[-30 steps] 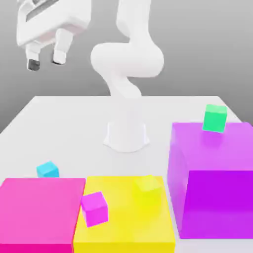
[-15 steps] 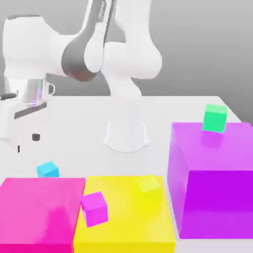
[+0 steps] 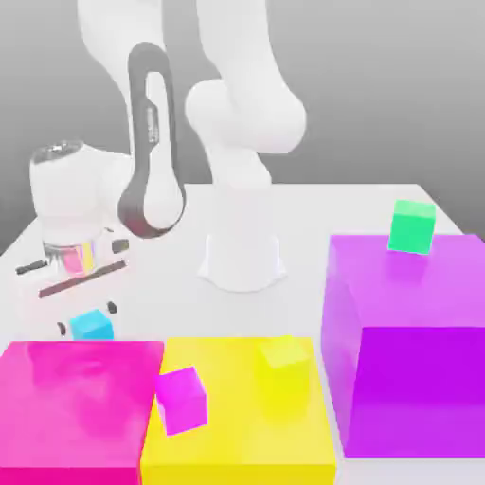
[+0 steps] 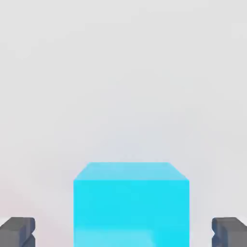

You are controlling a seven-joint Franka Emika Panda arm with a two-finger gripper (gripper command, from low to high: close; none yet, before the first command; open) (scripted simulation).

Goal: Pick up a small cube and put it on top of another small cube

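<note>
While the gripper (image 3: 87, 319) stands over the table (image 3: 313, 204) with jaws spread wide and holding nothing, the small cyan cube (image 4: 130, 205) sits between its fingertips (image 4: 17, 231), untouched, on the table surface just behind the pink block (image 3: 80, 403).
</note>
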